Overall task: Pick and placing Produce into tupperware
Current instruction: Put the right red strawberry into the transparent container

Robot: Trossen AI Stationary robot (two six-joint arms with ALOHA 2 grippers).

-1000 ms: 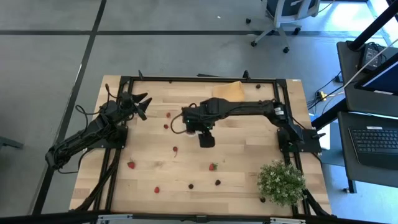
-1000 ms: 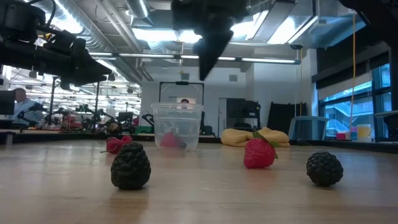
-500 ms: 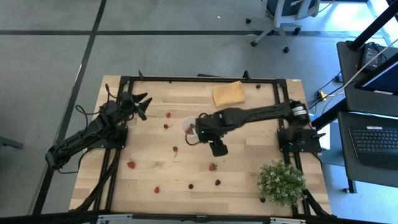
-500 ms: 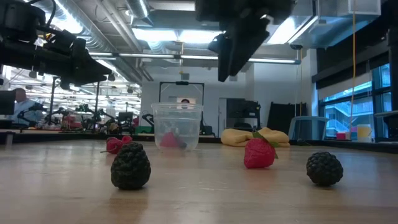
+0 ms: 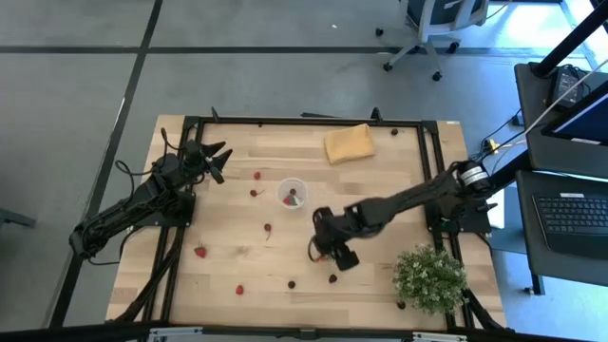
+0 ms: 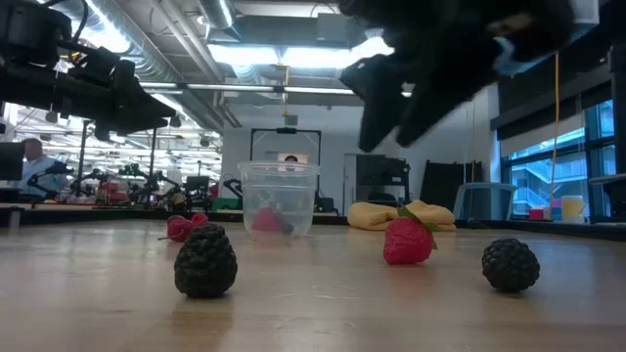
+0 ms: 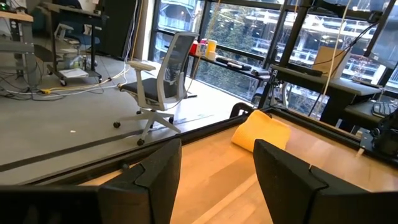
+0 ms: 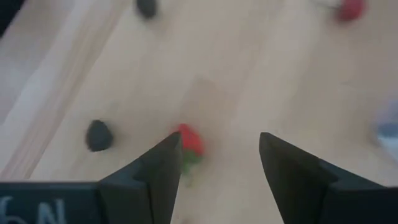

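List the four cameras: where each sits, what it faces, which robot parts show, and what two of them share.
High: overhead, straight down on table; both arms.
Low: table height, facing cup and room; right gripper above.
Left wrist: on idle left arm, facing orange cloth; own fingers.
Right wrist: looks down at strawberry; open fingers.
Shared: that strawberry also shows low.

table (image 5: 380,190): pale wood planks, matt, visible grain
tupperware (image 6: 279,198): thin translucent plastic, smooth, faint sheen
strawberry (image 6: 408,241) beside the tupperware: red, slightly glossy skin
dark berries (image 6: 205,261): bumpy, matt
cloth (image 5: 349,143) beyond the tupperware: soft yellow fabric, matt
right gripper (image 8: 217,168): fingers (image 8: 158,171) of dark matt plastic
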